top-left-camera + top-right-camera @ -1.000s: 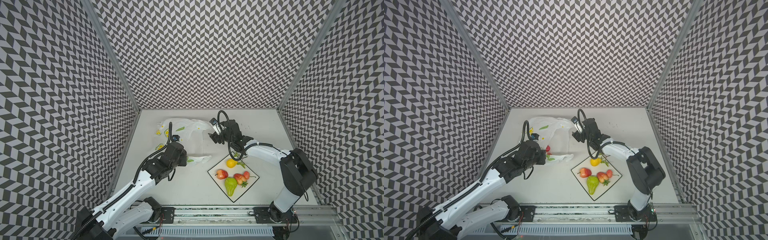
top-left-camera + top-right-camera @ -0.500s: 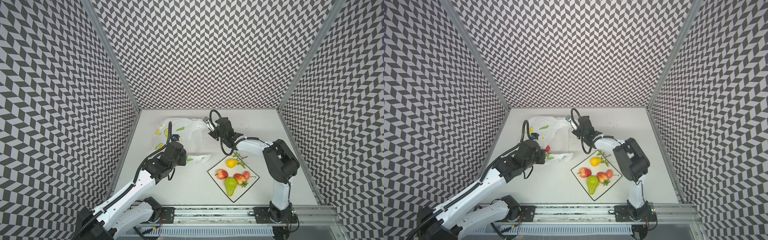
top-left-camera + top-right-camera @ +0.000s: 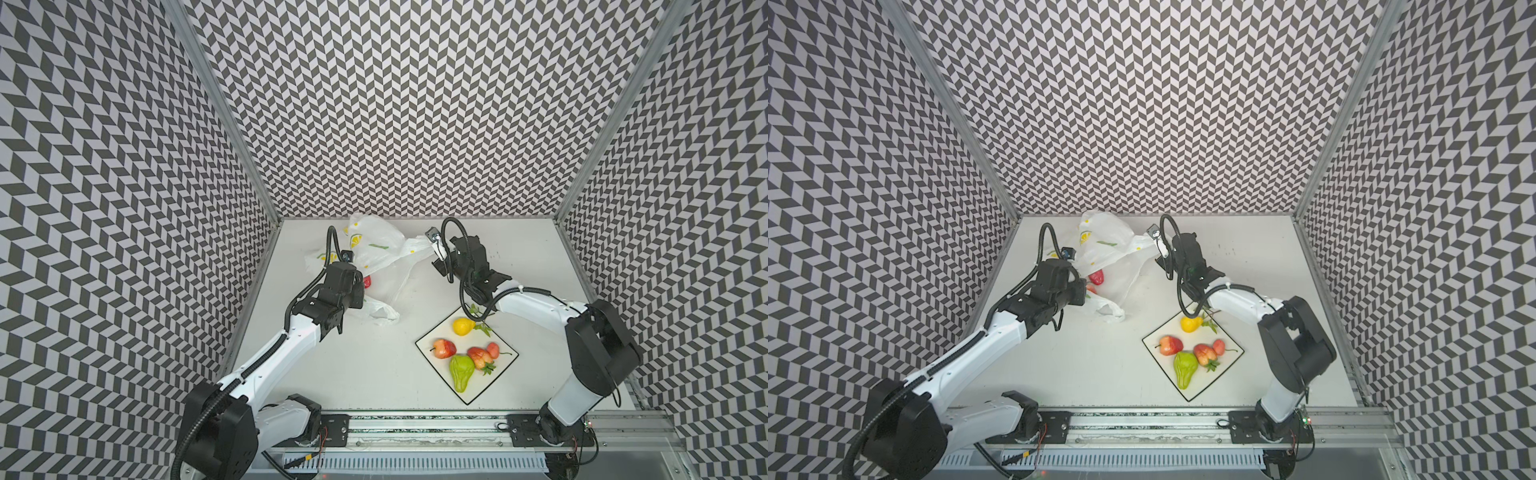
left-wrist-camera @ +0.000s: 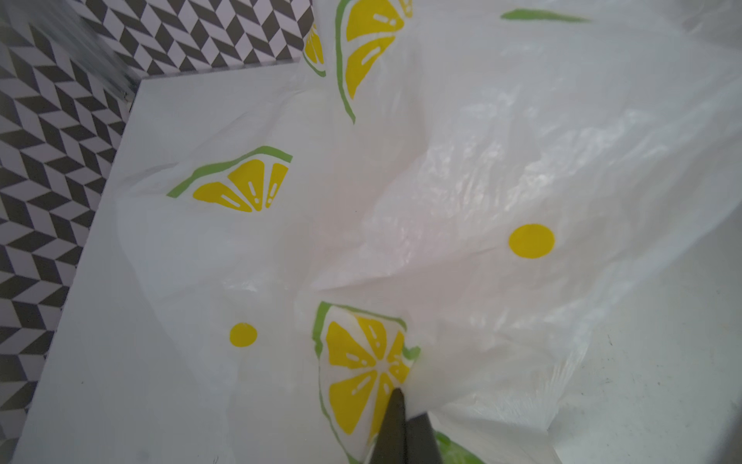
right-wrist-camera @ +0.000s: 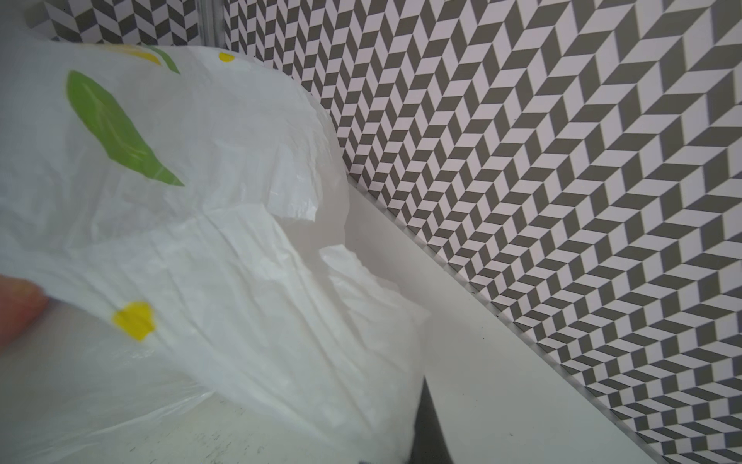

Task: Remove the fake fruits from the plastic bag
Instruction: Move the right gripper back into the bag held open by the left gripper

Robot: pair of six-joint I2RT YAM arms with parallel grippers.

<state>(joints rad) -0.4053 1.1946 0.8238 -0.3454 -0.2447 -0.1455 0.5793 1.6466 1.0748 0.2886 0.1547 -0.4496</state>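
The plastic bag (image 3: 376, 249) (image 3: 1100, 245) hangs stretched between my two grippers at the back of the table. The left gripper (image 4: 401, 405) is shut on a printed lemon-slice fold of it, under the left wrist (image 3: 360, 277). The right gripper (image 5: 420, 405) (image 3: 431, 248) is shut on the bag's right end. One red fake fruit (image 3: 367, 282) (image 3: 1097, 276) shows under the raised bag beside the left gripper, and as a red blur (image 5: 16, 309) in the right wrist view. A lemon (image 3: 462, 326), apple (image 3: 444, 348), pear (image 3: 461, 372) and strawberries (image 3: 478, 357) lie on the plate.
The white square black-rimmed plate (image 3: 484, 384) (image 3: 1208, 386) lies at the front right, under the right forearm. The patterned back wall (image 3: 415, 166) stands close behind the bag, and the left wall (image 3: 249, 249) runs beside the left arm.
The right gripper went from open to shut on the bag's right end, then pulled it up and to the right. The bag now stands raised and taut. The left arm moved back a little, staying at about the same height.
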